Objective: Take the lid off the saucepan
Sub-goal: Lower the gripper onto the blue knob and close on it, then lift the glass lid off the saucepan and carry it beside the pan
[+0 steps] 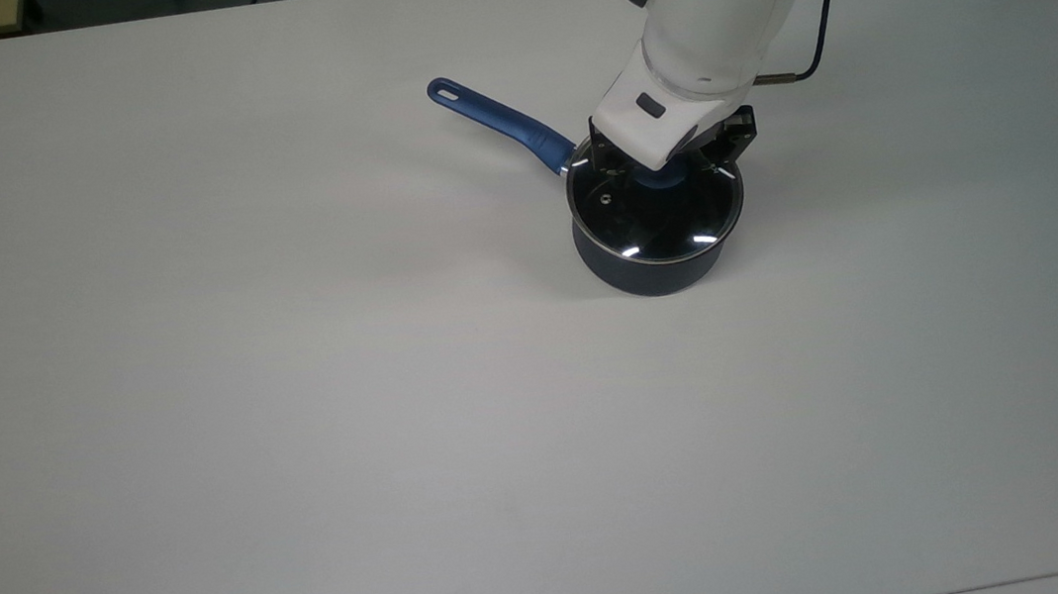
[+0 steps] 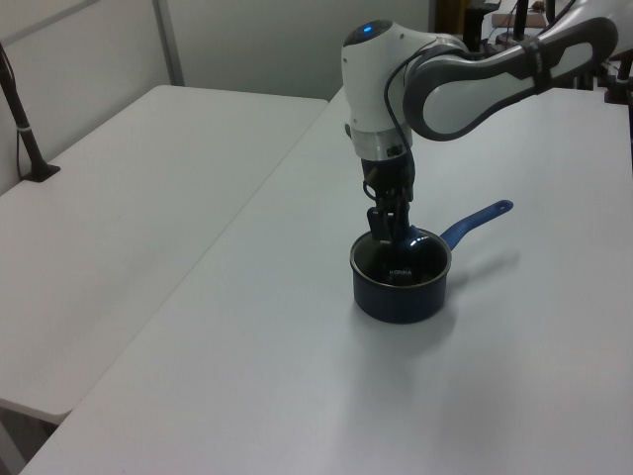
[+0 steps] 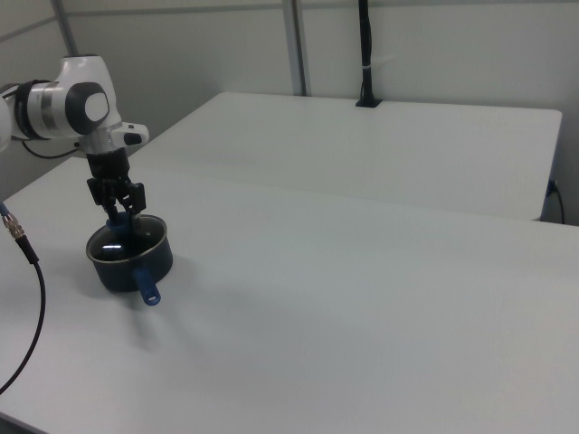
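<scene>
The saucepan (image 1: 651,278), small and dark navy, stands on the white table (image 1: 303,412) with its long blue handle (image 1: 499,121) pointing to the top view's upper left. The glass lid (image 1: 655,223) lies flat on its rim. My gripper (image 1: 661,168) comes straight down over the lid's blue knob (image 1: 665,182) and is closing on it. In the left view the gripper (image 2: 388,230) narrows onto the knob above the saucepan (image 2: 396,302). The right view shows the gripper (image 3: 122,215) over the lid (image 3: 119,246), with the handle (image 3: 147,289) pointing toward the camera.
A black cable (image 1: 822,24) runs from the arm across the table's far right. A second white table (image 2: 129,198) adjoins along a seam and carries a black post (image 2: 20,119). Bare tabletop surrounds the saucepan on all sides.
</scene>
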Available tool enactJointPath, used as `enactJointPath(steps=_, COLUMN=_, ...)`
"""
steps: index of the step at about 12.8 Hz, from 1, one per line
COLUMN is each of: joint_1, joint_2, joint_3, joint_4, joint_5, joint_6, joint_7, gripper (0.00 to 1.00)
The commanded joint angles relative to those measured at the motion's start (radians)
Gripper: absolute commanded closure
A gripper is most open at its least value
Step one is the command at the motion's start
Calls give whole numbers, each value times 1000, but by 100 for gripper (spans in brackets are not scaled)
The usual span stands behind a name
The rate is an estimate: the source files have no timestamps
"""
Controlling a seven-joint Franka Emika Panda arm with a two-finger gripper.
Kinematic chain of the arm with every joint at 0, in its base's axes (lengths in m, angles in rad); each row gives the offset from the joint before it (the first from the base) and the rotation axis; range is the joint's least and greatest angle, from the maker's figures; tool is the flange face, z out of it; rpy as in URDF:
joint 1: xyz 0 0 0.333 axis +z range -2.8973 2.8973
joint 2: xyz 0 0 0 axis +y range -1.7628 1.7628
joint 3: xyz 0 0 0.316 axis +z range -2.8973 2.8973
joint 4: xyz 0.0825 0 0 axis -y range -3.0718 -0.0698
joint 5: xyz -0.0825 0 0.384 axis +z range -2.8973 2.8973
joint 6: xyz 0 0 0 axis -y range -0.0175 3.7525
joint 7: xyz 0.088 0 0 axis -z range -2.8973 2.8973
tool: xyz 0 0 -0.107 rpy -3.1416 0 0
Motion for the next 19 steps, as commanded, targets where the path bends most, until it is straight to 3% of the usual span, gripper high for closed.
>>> enactJointPath(steps=1, joint_1=19, joint_2=-28, joint_3=-18, joint_4=-2, joint_5=-1, joint_6=-41, joint_7=-14, gripper=53)
enactJointPath(steps=8, joint_1=20, joint_2=-54, joint_3=-30, joint_4=53, joint_5=10, joint_6=-136, joint_7=-16, gripper=58)
enactJointPath(steps=12, joint_1=16, joint_2=-93, joint_3=-79, joint_4=70, joint_5=34, joint_6=-208, joint_7=-31, gripper=60)
enactJointPath(steps=14, joint_1=5, joint_2=-121, joint_3=-117, joint_4=70, joint_5=33, joint_6=-245, joint_7=-109, gripper=60)
enactJointPath(steps=16, joint_1=0, joint_2=-135, joint_3=-214, joint_4=70, joint_5=31, joint_6=-271, joint_7=-181, gripper=61)
enactJointPath(steps=19, joint_1=-49, joint_2=-146, joint_3=-292, joint_4=70, joint_5=30, joint_6=-268, joint_7=-293, gripper=61)
